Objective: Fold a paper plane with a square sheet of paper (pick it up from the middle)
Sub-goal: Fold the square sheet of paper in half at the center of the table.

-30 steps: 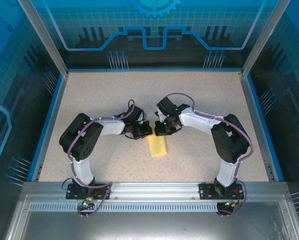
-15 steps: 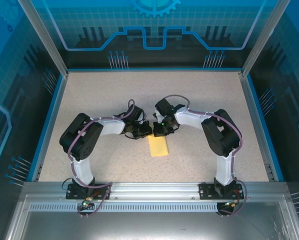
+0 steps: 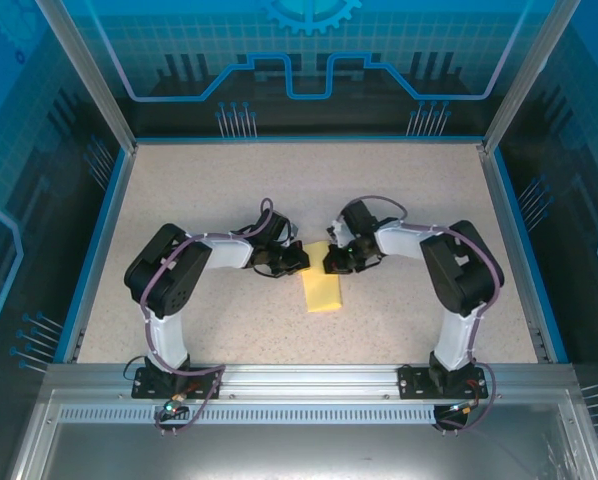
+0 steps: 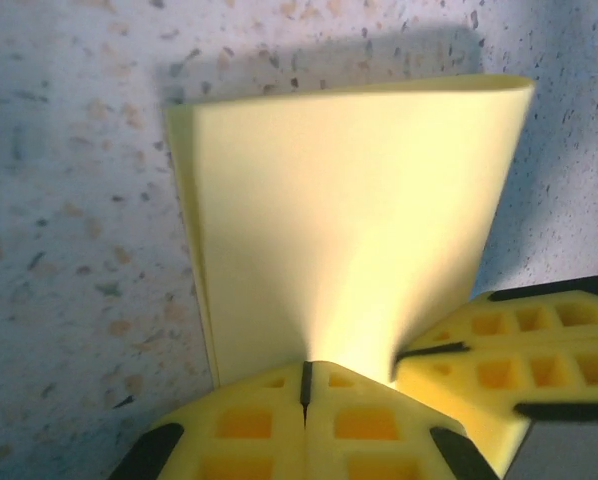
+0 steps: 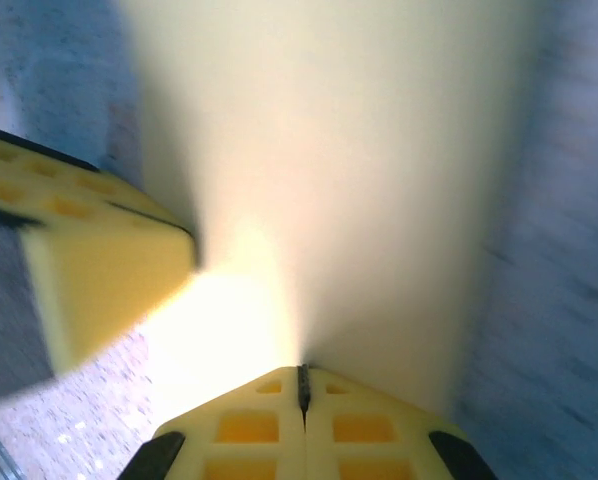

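Now, centre frame, left claw point(image 3: 299, 262) and right claw point(image 3: 329, 263) pinched shut on upper edge of folded yellow sheet point(image 3: 325, 293), speckled table point(image 3: 229, 190) around, right arm shifted rightward since.

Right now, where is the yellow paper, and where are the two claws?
yellow paper point(image 3: 322, 293), top view, its flat middle.
left claw point(image 4: 306, 375), left wrist view, where its fingertips meet.
right claw point(image 5: 301, 378), right wrist view, where its fingertips meet.
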{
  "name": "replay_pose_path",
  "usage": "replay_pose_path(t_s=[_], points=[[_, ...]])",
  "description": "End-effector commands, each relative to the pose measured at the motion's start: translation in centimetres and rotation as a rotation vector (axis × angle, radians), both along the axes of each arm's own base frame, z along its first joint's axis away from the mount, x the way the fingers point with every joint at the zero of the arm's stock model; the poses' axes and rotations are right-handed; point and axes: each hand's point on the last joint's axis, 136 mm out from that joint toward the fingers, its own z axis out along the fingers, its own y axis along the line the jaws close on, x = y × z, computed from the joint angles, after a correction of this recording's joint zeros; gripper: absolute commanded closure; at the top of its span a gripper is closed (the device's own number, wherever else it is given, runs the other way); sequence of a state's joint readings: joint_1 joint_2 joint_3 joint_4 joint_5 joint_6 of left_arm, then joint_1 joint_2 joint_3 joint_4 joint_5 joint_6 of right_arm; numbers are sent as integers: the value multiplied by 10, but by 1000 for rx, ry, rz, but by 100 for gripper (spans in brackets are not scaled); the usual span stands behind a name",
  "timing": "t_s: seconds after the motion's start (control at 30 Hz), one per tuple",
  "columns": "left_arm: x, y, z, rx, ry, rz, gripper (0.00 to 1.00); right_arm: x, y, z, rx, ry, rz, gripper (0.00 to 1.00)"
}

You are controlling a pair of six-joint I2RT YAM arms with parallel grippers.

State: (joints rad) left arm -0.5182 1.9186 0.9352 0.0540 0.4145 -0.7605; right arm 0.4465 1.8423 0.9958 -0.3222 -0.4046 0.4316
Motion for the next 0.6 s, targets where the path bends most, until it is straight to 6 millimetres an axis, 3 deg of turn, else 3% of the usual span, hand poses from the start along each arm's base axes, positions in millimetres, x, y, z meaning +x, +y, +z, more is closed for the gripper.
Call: replay_pose_path(t_s=[0.0, 0.1, 0.23, 0.4, 0.57], points=[[-109, 91, -114, 462, 412, 36, 100, -8, -42, -1, -51, 23, -67, 97], [-108, 90, -114, 456, 409, 35, 100, 2, -36, 23, -15, -37, -64, 97], [-105, 89, -112, 454, 402, 35, 100, 8, 3, 46, 41, -86, 14, 97], [-105, 89, -111, 454, 400, 32, 100, 17, 43, 32, 70, -62, 67, 97], [-107, 90, -111, 457, 403, 34, 100, 30, 48, 13, 66, -44, 58, 98]])
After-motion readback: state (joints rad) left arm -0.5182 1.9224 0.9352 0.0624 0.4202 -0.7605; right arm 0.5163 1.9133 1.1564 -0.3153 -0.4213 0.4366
